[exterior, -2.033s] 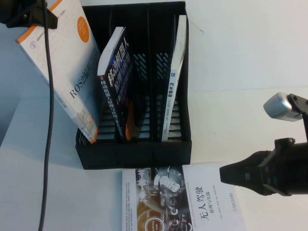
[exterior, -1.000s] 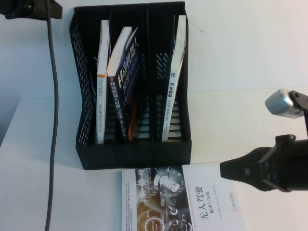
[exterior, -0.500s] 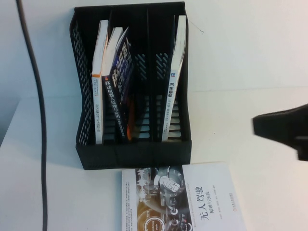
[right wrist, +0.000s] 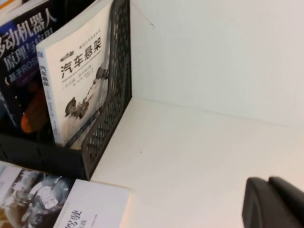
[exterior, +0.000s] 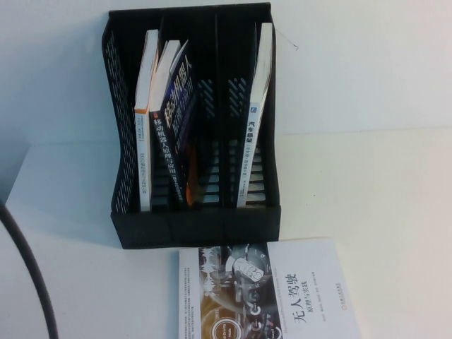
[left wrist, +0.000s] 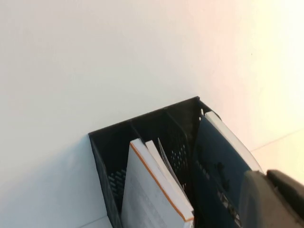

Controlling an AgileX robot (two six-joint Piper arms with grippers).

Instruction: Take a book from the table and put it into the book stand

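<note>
The black book stand (exterior: 198, 229) stands at the back of the table with three slots. A white book with orange trim (exterior: 145, 127) stands in its left slot, a dark blue book (exterior: 176, 120) leans in the middle slot, and a white book (exterior: 258, 106) stands in the right slot. Another book (exterior: 282, 296) lies flat on the table in front of the stand. Neither gripper shows in the high view. My left gripper (left wrist: 266, 197) is shut and empty drawn back from the stand (left wrist: 102, 152). My right gripper (right wrist: 268, 199) is shut and empty over bare table to the right of the stand (right wrist: 114, 95).
A black cable (exterior: 28, 268) crosses the lower left corner of the high view. A white wall rises behind the stand. The white table (exterior: 367, 198) stretches to the right of the stand.
The white-and-orange book went from my left gripper into the left slot. Both arms have since drawn back out of the high view, the right one to the right.
</note>
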